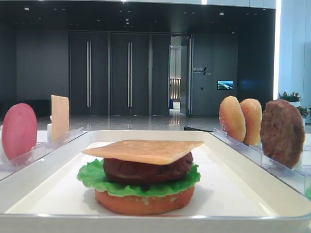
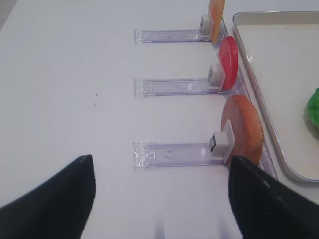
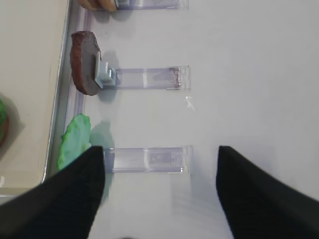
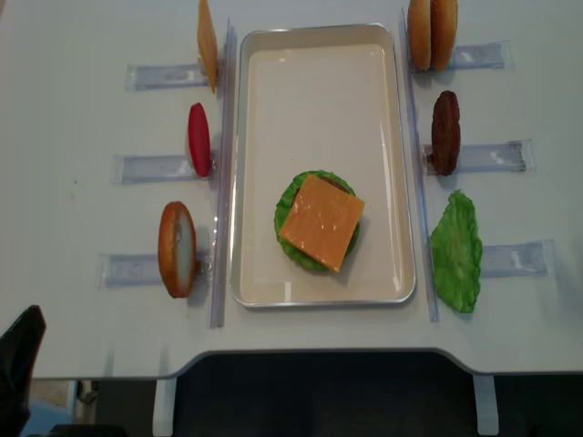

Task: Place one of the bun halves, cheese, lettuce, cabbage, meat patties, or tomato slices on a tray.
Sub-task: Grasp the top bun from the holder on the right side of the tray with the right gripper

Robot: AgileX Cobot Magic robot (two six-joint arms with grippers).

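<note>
Silver-rimmed metal, the tray [image 4: 319,91] fills the centre of the overhead frame, a cheese slice [image 4: 322,222] topping the stack at its lower middle. Loose lettuce [image 4: 456,250] lies at right, bun halves [image 4: 432,34] upper right. Both the right gripper [image 3: 160,191] and left gripper [image 2: 162,199] stand wide, holding nothing.

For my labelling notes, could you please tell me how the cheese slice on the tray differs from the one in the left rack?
The cheese on the stack lies flat, topping the patty and lettuce inside the tray; the racked cheese stands on edge outside it, in a clear rack. The stacked slice sits turned diagonally to the tray. Both are thin orange-yellow squares.
</note>
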